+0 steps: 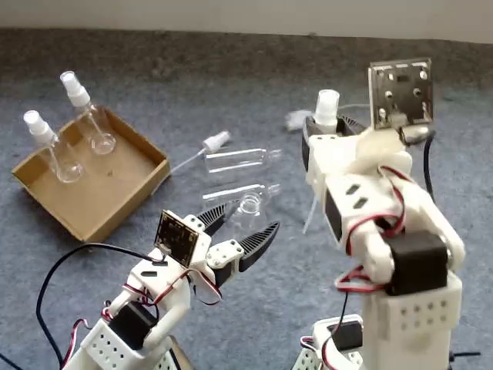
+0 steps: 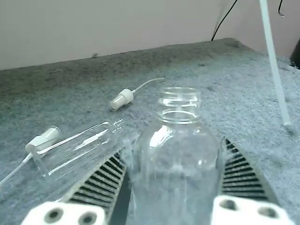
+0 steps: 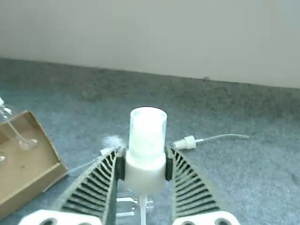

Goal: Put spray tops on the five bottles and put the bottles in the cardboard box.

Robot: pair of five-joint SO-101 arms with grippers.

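**A:** How far along is it?

**B:** Two capped bottles (image 1: pixel 54 146) sit in the cardboard box (image 1: pixel 108 189), far left. By my count, three are left.

**A:** And the arms?

**B:** The left gripper (image 1: pixel 253 216) has its fingers clamped on an open bottle (image 2: pixel 176 154), near centre. The right gripper (image 3: pixel 144 151) pinches a spray top (image 1: pixel 327 104), held up farther right, not yet at the neck. Two uncapped bottles (image 1: pixel 239 160) lie on the tabletop beyond, with a loose spray top (image 1: pixel 216 142) just beside them.

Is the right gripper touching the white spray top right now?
Touching. The right wrist view shows the right gripper with both jaws pressed against the white collar of the spray top.
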